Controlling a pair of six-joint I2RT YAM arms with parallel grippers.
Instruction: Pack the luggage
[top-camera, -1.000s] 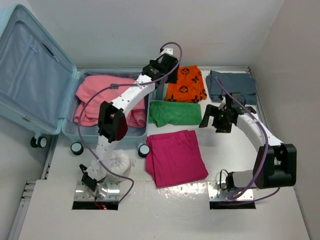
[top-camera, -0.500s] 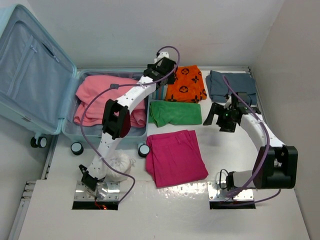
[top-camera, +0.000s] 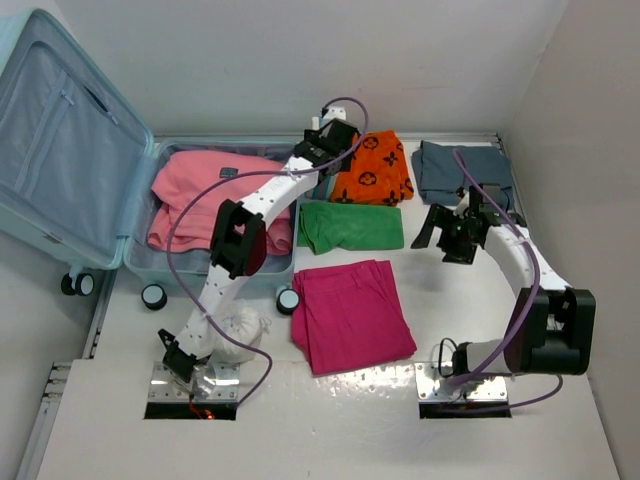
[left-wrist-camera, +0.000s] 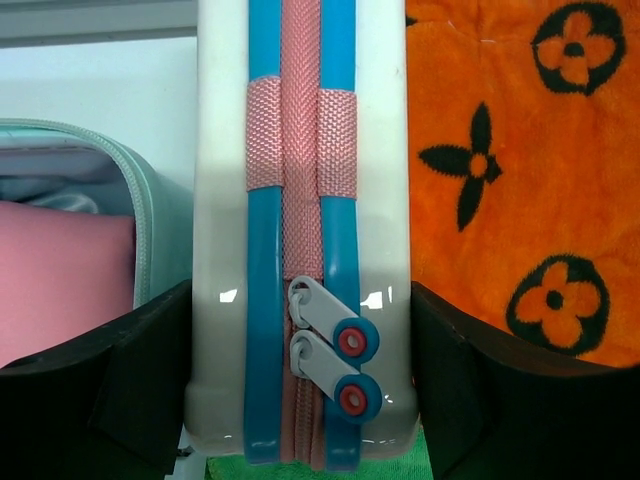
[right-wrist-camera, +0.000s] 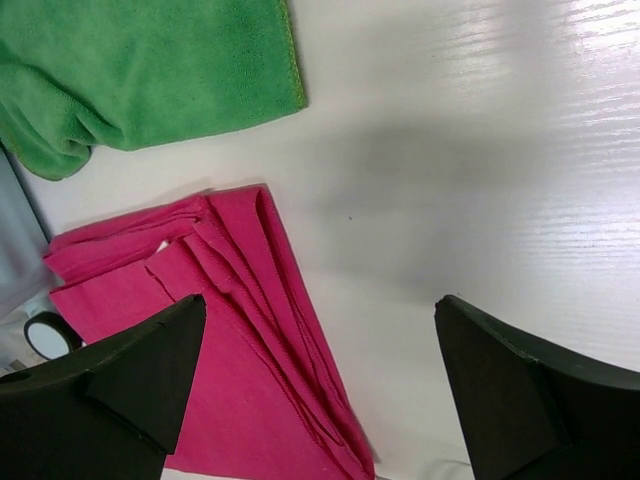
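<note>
From above, the luggage (top-camera: 60, 140) lies open at the far left of the counter (top-camera: 450, 310), its lid propped back so the lined tub faces up for loading. A pink garment (top-camera: 190, 195) already lies inside it. The left hand (top-camera: 328, 150) reaches to the gap just off the luggage's right wall. Beyond the luggage wait an orange patterned cloth (top-camera: 372, 168), a green towel (top-camera: 350, 226), a magenta cloth (top-camera: 352, 315) and, farthest from it, a grey-blue garment (top-camera: 465, 172). They are laid out singly, probably so each can be picked alone. The right hand (top-camera: 440, 232) hangs well away from the luggage. In the left wrist view, a striped zip case (left-wrist-camera: 300, 200) stands on edge between the luggage's rim and the orange cloth. The dark fingers (left-wrist-camera: 140, 370) sit along its two sides, lined up for a pinch. They look to be at its walls, but I cannot tell whether they press yet. In the right wrist view, the right hand is spread wide and holds nothing. Bare counter shows between its fingers (right-wrist-camera: 120, 380), with the green towel and magenta cloth on the luggage side.
</note>
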